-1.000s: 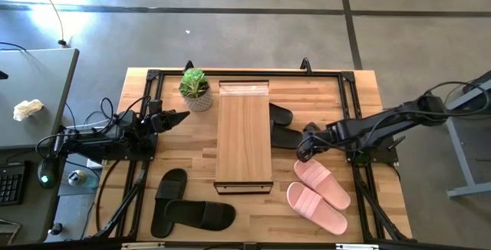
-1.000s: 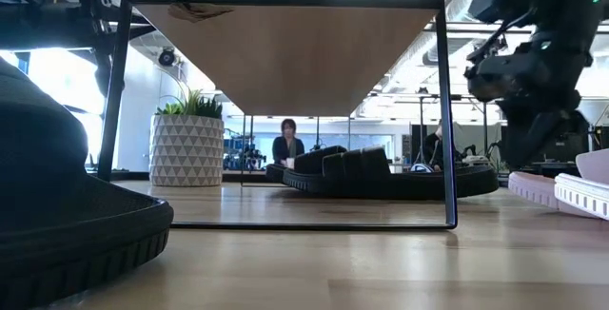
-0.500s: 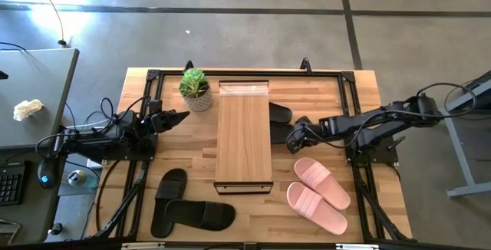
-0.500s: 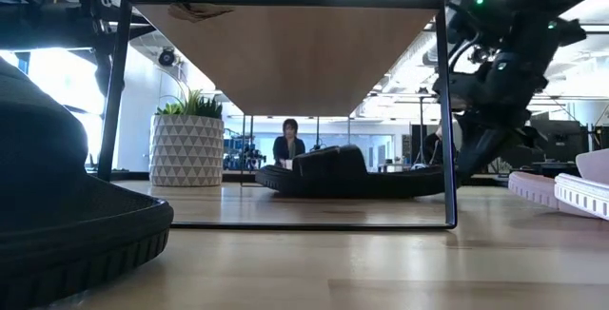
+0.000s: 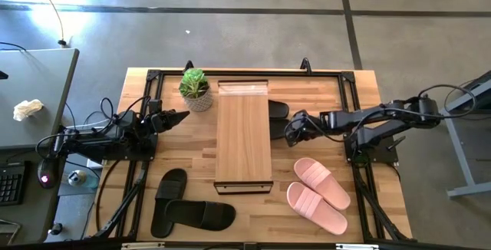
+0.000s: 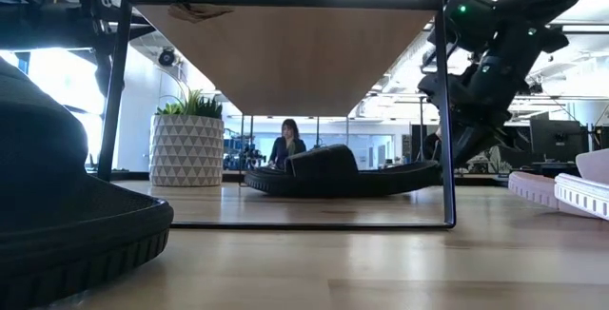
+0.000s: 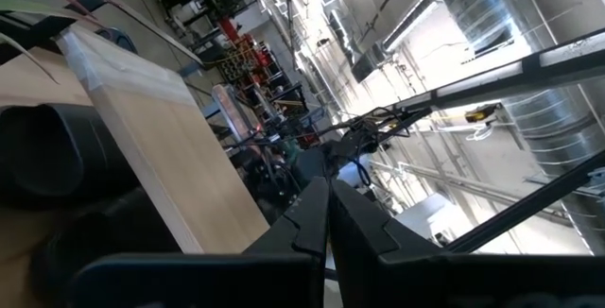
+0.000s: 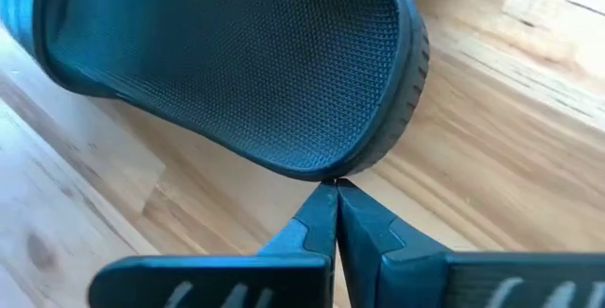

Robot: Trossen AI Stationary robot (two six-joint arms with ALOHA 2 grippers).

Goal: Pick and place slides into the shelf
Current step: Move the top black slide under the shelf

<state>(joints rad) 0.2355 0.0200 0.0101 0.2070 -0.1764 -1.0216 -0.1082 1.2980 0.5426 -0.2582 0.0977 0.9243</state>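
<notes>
light wood shelf, matt textured black slide

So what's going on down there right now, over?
Right gripper shut, fingertips against black slide's heel, nudging it under the shelf. Left gripper shut, parked by the plant. Nothing blocking.

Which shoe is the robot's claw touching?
The black slide half under the shelf's right side; the right gripper, jaws shut, touches its edge. No other slide has a gripper near.

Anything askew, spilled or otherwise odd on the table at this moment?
Nothing spilled or damaged. One oddity: the right tool, shut, presses its tip against the heel of a matte black slide sandal beside the light-wood shelf, rather than gripping it. The left tool waits shut near the potted plant.
</notes>
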